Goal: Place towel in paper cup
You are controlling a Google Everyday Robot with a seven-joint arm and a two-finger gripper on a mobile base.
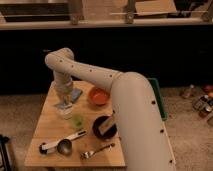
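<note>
- Directly above the short, pale whitish paper cup (64, 111) hangs the gripper (64, 98); finger state cannot be told.
- Flat blue-grey towel (75, 94) lies just beside that cup, toward the round orange bowl (98, 96).
- Small translucent green cup (77, 121) stands near the paper cup.
</note>
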